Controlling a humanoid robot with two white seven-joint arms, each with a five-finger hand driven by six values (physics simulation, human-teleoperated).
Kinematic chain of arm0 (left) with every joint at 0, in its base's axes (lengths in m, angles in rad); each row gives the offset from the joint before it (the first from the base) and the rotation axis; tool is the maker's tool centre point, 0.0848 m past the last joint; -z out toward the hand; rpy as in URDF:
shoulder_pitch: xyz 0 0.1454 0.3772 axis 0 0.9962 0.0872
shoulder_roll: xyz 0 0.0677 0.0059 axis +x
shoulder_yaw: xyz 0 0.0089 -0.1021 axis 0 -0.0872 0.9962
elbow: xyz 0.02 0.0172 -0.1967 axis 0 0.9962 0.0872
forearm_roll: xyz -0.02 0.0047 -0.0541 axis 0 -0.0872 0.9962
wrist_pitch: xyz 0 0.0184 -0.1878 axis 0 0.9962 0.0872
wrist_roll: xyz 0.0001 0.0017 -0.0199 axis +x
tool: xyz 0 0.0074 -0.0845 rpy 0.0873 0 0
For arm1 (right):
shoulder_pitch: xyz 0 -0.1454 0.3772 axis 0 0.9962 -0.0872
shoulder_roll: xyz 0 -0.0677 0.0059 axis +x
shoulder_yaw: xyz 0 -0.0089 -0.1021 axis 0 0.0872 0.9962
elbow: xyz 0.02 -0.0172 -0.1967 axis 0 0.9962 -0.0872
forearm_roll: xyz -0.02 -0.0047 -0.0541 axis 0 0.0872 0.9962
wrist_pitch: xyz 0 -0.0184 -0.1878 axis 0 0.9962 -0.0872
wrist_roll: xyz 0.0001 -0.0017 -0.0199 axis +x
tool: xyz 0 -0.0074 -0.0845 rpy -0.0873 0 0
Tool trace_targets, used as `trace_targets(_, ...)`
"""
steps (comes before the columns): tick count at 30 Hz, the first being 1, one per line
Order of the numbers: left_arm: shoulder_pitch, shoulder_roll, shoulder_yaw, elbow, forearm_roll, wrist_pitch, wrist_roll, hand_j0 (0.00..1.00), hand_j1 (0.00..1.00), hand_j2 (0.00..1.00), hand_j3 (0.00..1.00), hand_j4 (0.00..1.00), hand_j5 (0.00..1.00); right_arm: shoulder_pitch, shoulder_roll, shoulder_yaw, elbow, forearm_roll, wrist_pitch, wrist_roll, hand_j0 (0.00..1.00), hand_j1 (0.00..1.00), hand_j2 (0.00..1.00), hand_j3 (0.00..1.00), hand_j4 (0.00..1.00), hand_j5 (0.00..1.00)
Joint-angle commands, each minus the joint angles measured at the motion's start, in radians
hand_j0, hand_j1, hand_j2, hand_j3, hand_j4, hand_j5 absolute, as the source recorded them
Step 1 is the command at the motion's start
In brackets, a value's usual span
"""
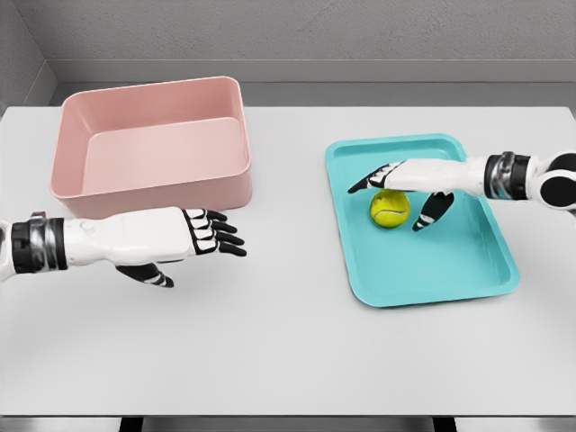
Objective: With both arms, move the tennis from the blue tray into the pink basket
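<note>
Right hand (407, 184) is over the blue tray (477, 265), fingers spread and reaching past the tennis ball (390, 208), thumb down on the ball's right side; no closed grasp is visible. The ball rests in the tray, toward its upper left part. Left hand (184, 236) hovers above the worktop (288, 351), just in front of the pink basket (148, 184), fingers extended and relaxed, holding nothing. Basket stands on the left of the worktop, tray on the right, well apart
</note>
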Motion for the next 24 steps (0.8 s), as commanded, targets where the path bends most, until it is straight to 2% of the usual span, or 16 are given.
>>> trace_targets(1, 0.0, 0.004, -0.002, 0.0, 0.007, 0.002, -0.002, 1.0, 1.0, 1.0, 1.0, 1.0, 1.0, -0.003, 0.008, 0.014, 0.019, -0.005, 0.003, -0.002, 1.0, 1.0, 1.0, 1.0, 1.0, 1.0)
trace_targets(6, -0.002, 0.004, -0.002, 0.0, 0.008, 0.002, -0.002, 1.0, 1.0, 1.0, 1.0, 1.0, 1.0, -0.005, 0.016, 0.017, 0.031, -0.005, 0.003, -0.002, 0.99, 0.99, 0.99, 0.99, 0.99, 0.99)
trace_targets(20, -0.002, 0.013, -0.003, 0.0, 0.01, 0.002, -0.002, 1.0, 1.0, 1.0, 1.0, 1.0, 1.0, -0.012, 0.031, 0.04, 0.051, -0.005, 0.0, 0.001, 0.86, 0.86, 0.86, 0.86, 0.86, 0.86)
trace_targets(24, -0.003, 0.014, -0.003, 0.0, 0.01, 0.002, -0.002, 1.0, 1.0, 1.0, 1.0, 1.0, 1.0, -0.012, 0.031, 0.043, 0.059, -0.005, 0.0, 0.001, 0.85, 0.85, 0.85, 0.85, 0.85, 0.85)
